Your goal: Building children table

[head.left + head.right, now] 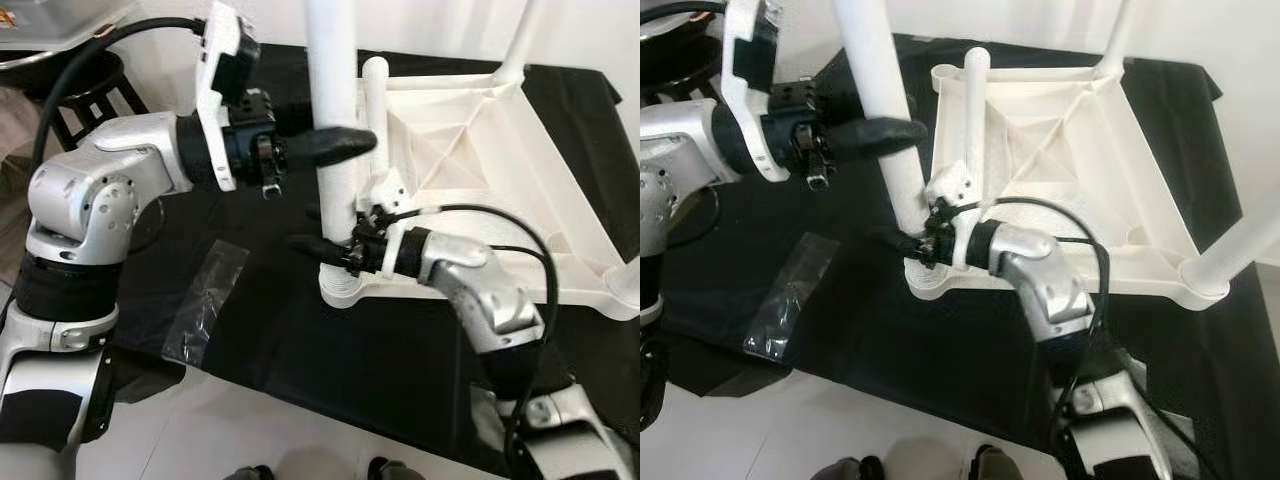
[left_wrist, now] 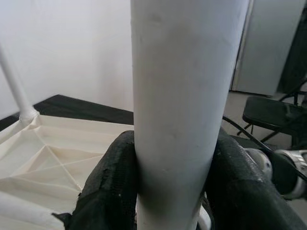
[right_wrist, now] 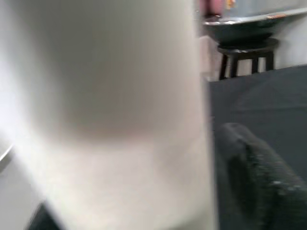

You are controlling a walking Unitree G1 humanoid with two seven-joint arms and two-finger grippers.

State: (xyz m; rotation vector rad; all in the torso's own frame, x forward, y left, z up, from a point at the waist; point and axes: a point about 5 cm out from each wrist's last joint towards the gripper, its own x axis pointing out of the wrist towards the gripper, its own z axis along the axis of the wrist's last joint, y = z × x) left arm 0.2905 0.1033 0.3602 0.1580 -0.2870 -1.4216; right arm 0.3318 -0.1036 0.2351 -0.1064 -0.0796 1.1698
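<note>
Black cloth point(image 1: 300, 360), left gripper clamping table leg point(image 1: 335, 120), right one open around it

The upturned white plastic tabletop point(image 1: 500, 170) looks smooth and matt, like the round white plastic leg point(image 1: 335, 150) standing at its corner. Under it lies a matt black cloth point(image 1: 300, 330); beside the tabletop, a glossy, crinkled clear plastic bag point(image 1: 205, 300).

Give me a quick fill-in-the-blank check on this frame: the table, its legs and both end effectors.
1. The white table top lies ___ on the black cloth.
2. The left end effector is shut on the near white ___.
3. The right end effector is open around that same part ___ the left one.
4. The clear plastic bag lies on the robot's ___ side.

Missing: upside down; leg; below; left
</note>
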